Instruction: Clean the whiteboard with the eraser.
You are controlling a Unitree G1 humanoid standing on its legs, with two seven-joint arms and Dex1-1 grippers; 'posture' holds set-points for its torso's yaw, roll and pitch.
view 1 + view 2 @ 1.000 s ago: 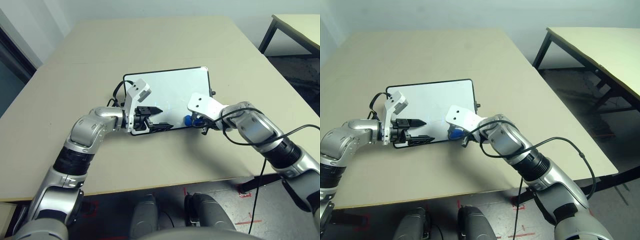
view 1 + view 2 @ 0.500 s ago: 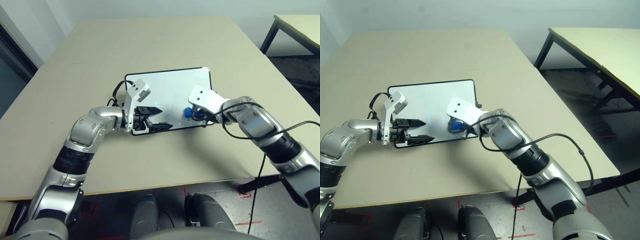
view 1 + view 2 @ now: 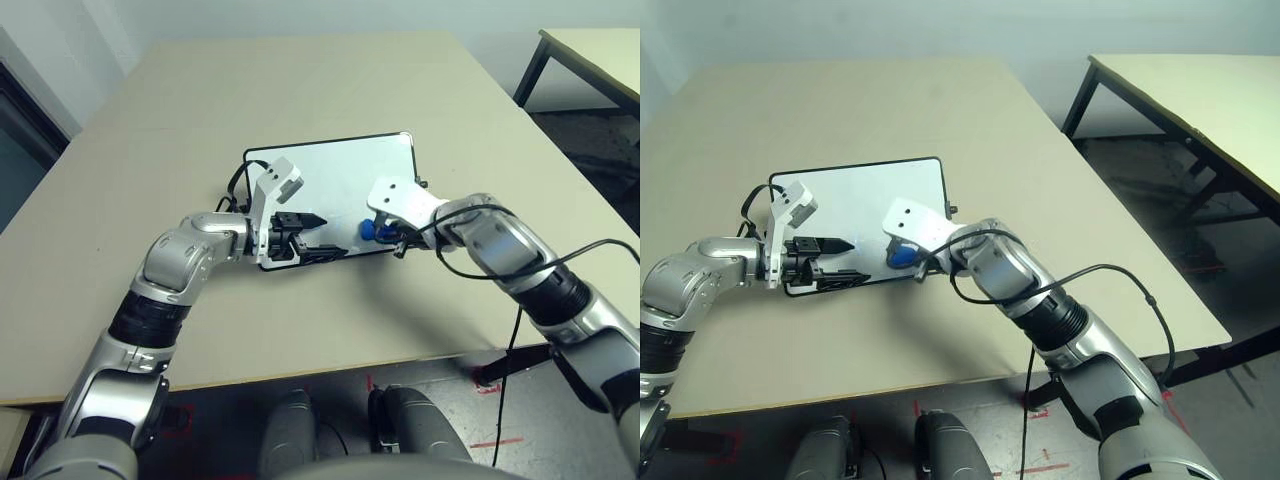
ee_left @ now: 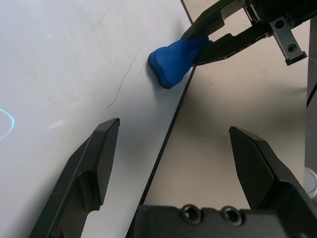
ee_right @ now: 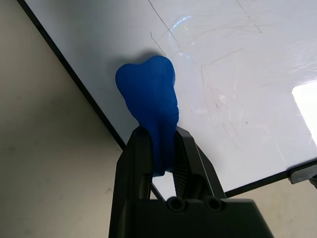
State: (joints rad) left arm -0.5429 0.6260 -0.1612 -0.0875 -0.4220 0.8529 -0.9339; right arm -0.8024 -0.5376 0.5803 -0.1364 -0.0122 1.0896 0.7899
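The whiteboard lies flat in the middle of the table, white with a thin black frame and faint pen lines. My right gripper is shut on the blue eraser. It presses the eraser's tip on the board just inside the near edge, toward the near right corner. At the board's near left part, my left gripper stands open. One finger is over the white surface and the other over the table, with the board's edge between them.
The beige table has free room all around the board. A black cable loops from my right forearm past the table's near edge. Another cable curls at the board's left side. A second table stands at the far right.
My right gripper has carried the eraser slightly away from the board's near edge and a little to the left. The left gripper has stayed in place.
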